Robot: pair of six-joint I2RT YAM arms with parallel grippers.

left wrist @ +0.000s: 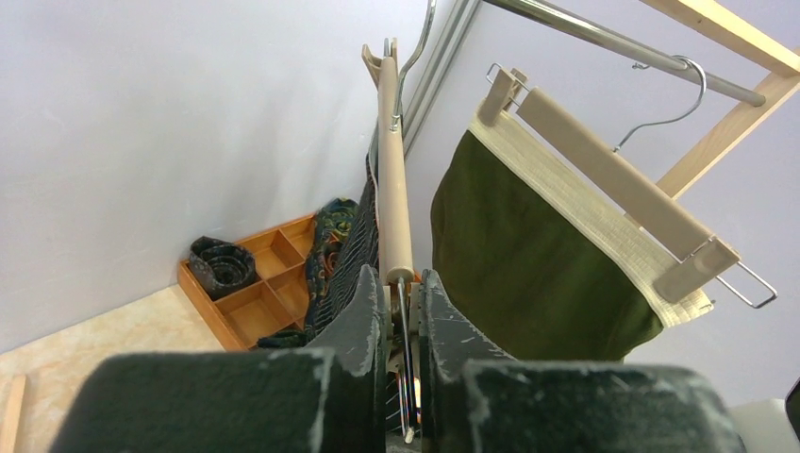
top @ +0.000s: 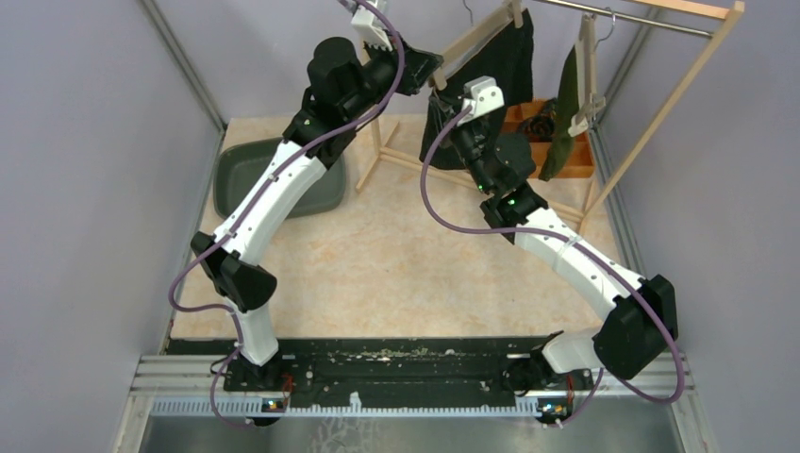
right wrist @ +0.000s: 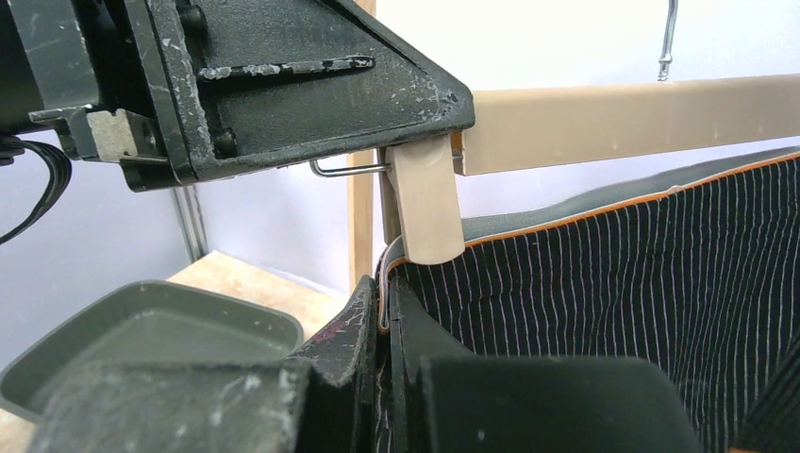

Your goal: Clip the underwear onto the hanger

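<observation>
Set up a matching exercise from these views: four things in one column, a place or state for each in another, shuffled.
1. striped underwear
2. green underwear
3. bin
4. tray

A. wooden, with compartments
B. pinched in the right hand
C. clipped to a pale hanger
D. grey, on the table's left side

Pairs: 1-B, 2-C, 3-D, 4-A

Grey tub left of wooden organizer.

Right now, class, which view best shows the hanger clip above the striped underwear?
Right wrist: clip side-on, tip over the striped underwear. Left wrist sees it end-on between fingers; top view shows it small beside the left gripper.
</observation>
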